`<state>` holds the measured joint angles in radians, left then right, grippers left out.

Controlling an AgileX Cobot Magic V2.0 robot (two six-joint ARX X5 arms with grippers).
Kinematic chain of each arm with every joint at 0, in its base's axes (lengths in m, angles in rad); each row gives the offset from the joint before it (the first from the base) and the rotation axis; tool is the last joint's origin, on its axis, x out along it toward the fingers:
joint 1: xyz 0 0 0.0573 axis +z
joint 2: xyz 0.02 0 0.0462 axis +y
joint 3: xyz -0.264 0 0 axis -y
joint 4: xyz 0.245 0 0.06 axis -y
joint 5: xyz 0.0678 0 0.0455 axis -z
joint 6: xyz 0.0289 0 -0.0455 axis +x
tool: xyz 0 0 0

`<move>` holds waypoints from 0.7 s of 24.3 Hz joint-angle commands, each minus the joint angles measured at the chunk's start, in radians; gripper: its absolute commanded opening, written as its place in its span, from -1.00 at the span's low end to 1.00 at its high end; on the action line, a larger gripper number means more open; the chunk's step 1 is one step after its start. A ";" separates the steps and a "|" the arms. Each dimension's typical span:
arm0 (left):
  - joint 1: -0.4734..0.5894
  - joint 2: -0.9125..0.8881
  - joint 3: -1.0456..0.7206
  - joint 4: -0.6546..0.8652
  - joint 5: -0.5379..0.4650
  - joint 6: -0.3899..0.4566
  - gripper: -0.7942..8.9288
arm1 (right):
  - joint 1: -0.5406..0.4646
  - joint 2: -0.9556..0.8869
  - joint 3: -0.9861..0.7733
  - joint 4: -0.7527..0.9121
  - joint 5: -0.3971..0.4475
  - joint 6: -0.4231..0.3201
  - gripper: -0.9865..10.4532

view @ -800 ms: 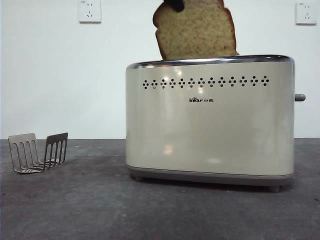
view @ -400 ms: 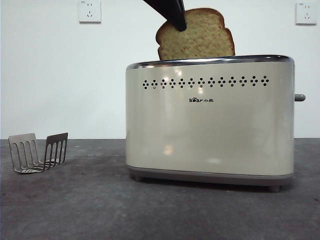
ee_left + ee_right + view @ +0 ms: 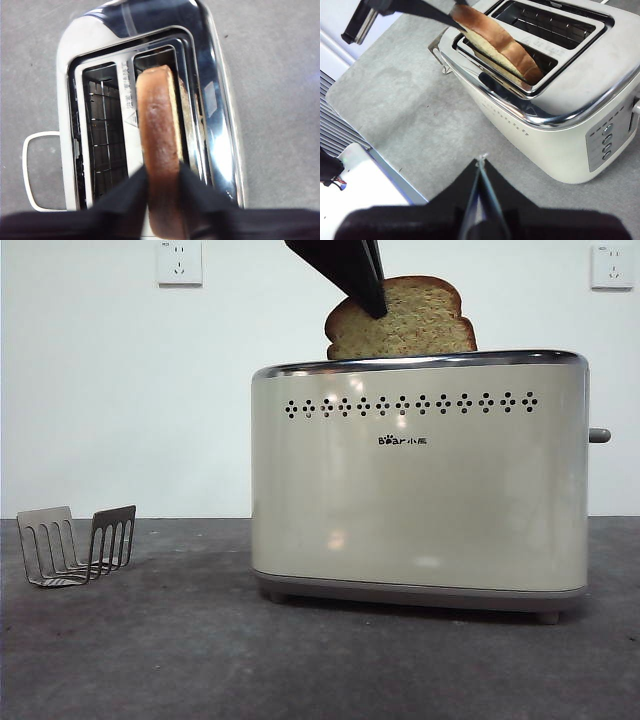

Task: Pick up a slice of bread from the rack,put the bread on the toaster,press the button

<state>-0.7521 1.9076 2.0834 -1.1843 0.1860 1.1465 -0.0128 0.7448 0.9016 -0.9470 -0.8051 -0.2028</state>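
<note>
The slice of bread (image 3: 415, 325) is tan with a brown crust. It stands upright, partly down in one slot of the cream toaster (image 3: 420, 510). My left gripper (image 3: 372, 300) comes from above and is shut on the bread's upper left edge. In the left wrist view the jaws (image 3: 162, 172) pinch the crust (image 3: 157, 125) over the slot nearer the chrome side (image 3: 220, 100). My right gripper (image 3: 480, 160) is shut and empty, hovering off the toaster's corner (image 3: 560, 130), looking at the bread (image 3: 495, 42). The grey button (image 3: 600, 435) sticks out of the toaster's right side. The rack (image 3: 75, 545) stands empty.
The grey rack is on the dark table at the far left, well apart from the toaster. Two white wall sockets (image 3: 179, 262) (image 3: 611, 266) are on the back wall. The toaster's second slot (image 3: 100, 140) is empty.
The left gripper has come down with the bread. The slice has sunk lower into the toaster slot and shifted slightly right. The rack and toaster have not moved.
</note>
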 commanded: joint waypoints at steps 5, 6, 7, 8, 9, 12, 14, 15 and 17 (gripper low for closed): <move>-0.002 0.008 0.000 0.003 -0.004 -0.047 -0.17 | 0.000 -0.002 0.003 0.000 -0.006 -0.010 -0.83; -0.002 0.000 0.000 0.004 -0.004 -0.047 -0.17 | 0.000 -0.002 0.003 0.000 -0.005 -0.011 -0.83; -0.002 -0.007 0.000 0.004 -0.004 -0.047 -0.17 | 0.000 -0.002 0.003 0.000 -0.005 -0.011 -0.83; -0.002 -0.019 0.000 0.004 -0.004 -0.047 -0.17 | 0.000 -0.001 0.003 0.000 -0.003 -0.011 -0.83; -0.002 -0.032 0.000 0.004 -0.004 -0.047 -0.17 | 0.000 -0.001 0.003 0.001 0.002 -0.011 -0.83; -0.002 -0.080 0.000 0.003 -0.003 -0.050 -0.17 | 0.000 0.000 0.003 0.003 0.016 -0.011 -0.83; -0.002 -0.119 0.000 0.003 -0.003 -0.095 -0.19 | 0.000 0.003 0.003 0.004 0.020 -0.011 -0.83; -0.002 -0.139 0.000 0.003 -0.003 -0.140 -0.20 | 0.000 0.004 0.003 0.004 0.020 -0.011 -0.83; -0.002 -0.179 0.000 -0.005 -0.003 -0.261 -0.20 | 0.000 0.013 0.003 0.009 0.021 -0.011 -0.83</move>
<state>-0.7521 1.7370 2.0834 -1.1851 0.1780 1.0161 -0.0128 0.7540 0.9016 -0.9443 -0.7853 -0.2031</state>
